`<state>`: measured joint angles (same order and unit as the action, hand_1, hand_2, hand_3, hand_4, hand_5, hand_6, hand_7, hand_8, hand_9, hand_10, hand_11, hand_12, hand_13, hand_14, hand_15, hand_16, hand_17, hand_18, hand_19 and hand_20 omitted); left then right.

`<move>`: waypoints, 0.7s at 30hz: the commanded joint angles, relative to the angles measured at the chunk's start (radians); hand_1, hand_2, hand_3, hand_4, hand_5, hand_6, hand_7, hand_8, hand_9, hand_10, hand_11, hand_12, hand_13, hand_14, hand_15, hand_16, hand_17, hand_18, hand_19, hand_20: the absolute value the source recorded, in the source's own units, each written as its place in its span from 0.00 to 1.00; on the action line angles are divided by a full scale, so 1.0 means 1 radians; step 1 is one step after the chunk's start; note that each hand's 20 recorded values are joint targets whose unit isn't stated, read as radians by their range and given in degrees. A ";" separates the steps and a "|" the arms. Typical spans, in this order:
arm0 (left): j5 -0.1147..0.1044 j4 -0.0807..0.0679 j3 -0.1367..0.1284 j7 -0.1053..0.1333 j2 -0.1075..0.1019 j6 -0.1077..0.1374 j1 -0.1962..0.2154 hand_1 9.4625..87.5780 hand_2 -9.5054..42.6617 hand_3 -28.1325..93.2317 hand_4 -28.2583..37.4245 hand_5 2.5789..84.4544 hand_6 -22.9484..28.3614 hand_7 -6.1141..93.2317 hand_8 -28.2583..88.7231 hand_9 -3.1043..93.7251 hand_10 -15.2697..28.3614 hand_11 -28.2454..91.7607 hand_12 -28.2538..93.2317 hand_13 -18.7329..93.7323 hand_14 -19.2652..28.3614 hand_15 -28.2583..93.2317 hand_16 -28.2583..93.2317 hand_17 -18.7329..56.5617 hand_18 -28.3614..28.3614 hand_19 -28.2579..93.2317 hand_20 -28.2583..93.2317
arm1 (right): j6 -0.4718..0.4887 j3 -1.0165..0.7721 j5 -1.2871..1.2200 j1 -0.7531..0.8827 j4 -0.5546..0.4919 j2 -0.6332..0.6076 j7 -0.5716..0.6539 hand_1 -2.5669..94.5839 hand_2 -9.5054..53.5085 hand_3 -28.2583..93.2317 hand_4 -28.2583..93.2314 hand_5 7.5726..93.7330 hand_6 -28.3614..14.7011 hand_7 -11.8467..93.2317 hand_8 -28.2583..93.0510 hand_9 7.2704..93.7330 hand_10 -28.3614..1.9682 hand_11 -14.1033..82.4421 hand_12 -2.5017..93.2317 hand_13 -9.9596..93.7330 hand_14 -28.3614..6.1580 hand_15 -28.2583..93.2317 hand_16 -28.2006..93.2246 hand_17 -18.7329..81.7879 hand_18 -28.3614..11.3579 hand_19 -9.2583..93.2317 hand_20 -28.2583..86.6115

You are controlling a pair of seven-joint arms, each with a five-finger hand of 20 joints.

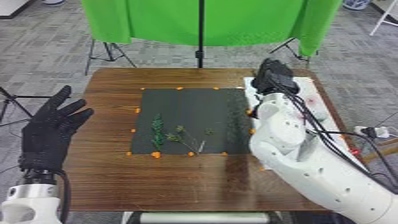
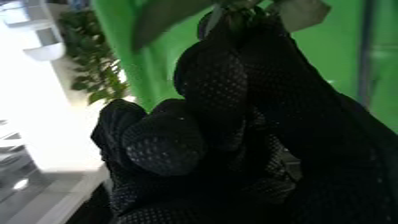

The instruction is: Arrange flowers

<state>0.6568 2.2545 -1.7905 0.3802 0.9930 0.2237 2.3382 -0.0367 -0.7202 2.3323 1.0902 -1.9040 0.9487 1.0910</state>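
Observation:
In the head view my right hand (image 1: 274, 75) is over the far end of a white panel (image 1: 308, 90) on the table's right. My right hand (image 2: 191, 125) has its fingers curled in the right wrist view, pinching a plant piece with green leaves (image 2: 169, 19) and a pale part (image 2: 303, 12) at the fingertips. My left hand (image 1: 51, 131) is open beside the table's left edge, fingers straight. On the dark mat (image 1: 195, 105) lie a dark green sprig (image 1: 157, 132), a thin yellowish sprig (image 1: 180, 131) and a short pale stem (image 1: 202, 146).
Orange pieces (image 1: 156, 155) dot the mat's border on the brown wooden table (image 1: 178, 185). A green cloth (image 1: 240, 22) hangs on a stand behind the far edge. Something red (image 1: 354, 151) is near the panel's near right side, beside my right arm.

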 commanded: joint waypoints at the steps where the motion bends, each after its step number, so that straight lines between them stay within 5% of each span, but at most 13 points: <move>1: 0.000 0.002 0.002 -0.002 -0.004 0.005 0.003 0.18 0.30 0.88 0.02 0.38 0.57 0.20 0.15 0.39 0.79 0.44 0.33 0.40 0.98 0.66 0.18 0.14 1.00 0.67 0.37 | 0.053 0.057 0.026 0.159 -0.005 0.191 -0.016 0.59 0.00 0.87 0.00 0.98 0.55 0.34 0.37 0.93 0.54 0.66 0.32 0.87 0.50 0.90 0.39 0.59 0.00 1.00 0.83; 11: 0.010 0.000 -0.007 -0.039 0.017 -0.005 0.002 0.18 0.30 0.88 0.02 0.38 0.57 0.20 0.15 0.39 0.79 0.44 0.34 0.40 0.98 0.66 0.18 0.14 1.00 0.67 0.37 | 0.092 0.103 0.071 0.172 0.071 0.215 0.004 0.59 0.00 0.86 0.00 0.97 0.55 0.34 0.37 0.92 0.54 0.67 0.31 0.86 0.49 0.90 0.39 0.59 0.00 1.00 0.83; 21: 0.010 -0.002 0.003 -0.040 0.012 -0.009 -0.005 0.18 0.30 0.88 0.02 0.39 0.57 0.20 0.15 0.39 0.79 0.44 0.34 0.40 0.98 0.66 0.18 0.14 1.00 0.67 0.37 | 0.073 0.121 0.094 0.165 0.100 0.210 0.069 0.59 0.00 0.84 0.00 0.98 0.56 0.34 0.35 0.93 0.54 0.68 0.31 0.87 0.50 0.90 0.38 0.60 0.01 1.00 0.83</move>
<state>0.6621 2.2543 -1.7932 0.3476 0.9993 0.2212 2.3284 0.0465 -0.5960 2.4030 1.2525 -1.8087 1.1623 1.1278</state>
